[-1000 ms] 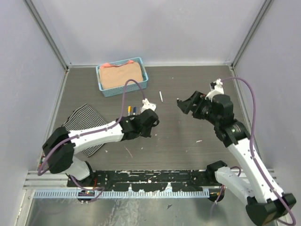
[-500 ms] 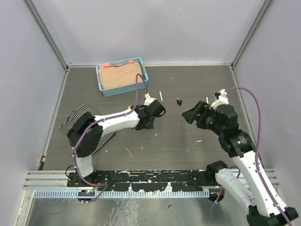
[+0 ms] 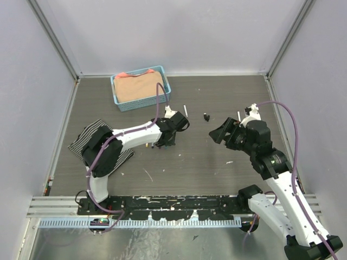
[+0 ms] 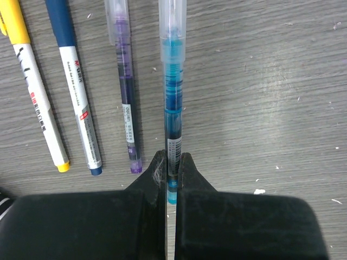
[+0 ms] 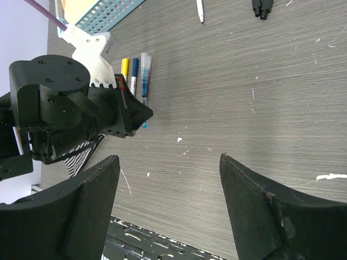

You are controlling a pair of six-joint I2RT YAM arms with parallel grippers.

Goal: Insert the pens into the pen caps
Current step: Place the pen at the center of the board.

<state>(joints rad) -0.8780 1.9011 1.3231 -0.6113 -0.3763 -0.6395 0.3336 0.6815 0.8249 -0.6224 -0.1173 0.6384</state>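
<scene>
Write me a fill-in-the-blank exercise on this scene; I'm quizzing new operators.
The left claw is ____ on the light blue pen.
Beside it lie ____ other pens.
The right claw stands ____.
The basket is ____ in colour.
Missing words: shut; three; open; blue.

We see a dark wood-grain table (image 3: pixel 217 173). On it lie a blue basket (image 3: pixel 115 93) at the back, a striped cloth (image 3: pixel 93 135), three pens (image 4: pixel 78 103) side by side, a white pen (image 3: pixel 185 110) and a black cap (image 3: pixel 206 116).
</scene>
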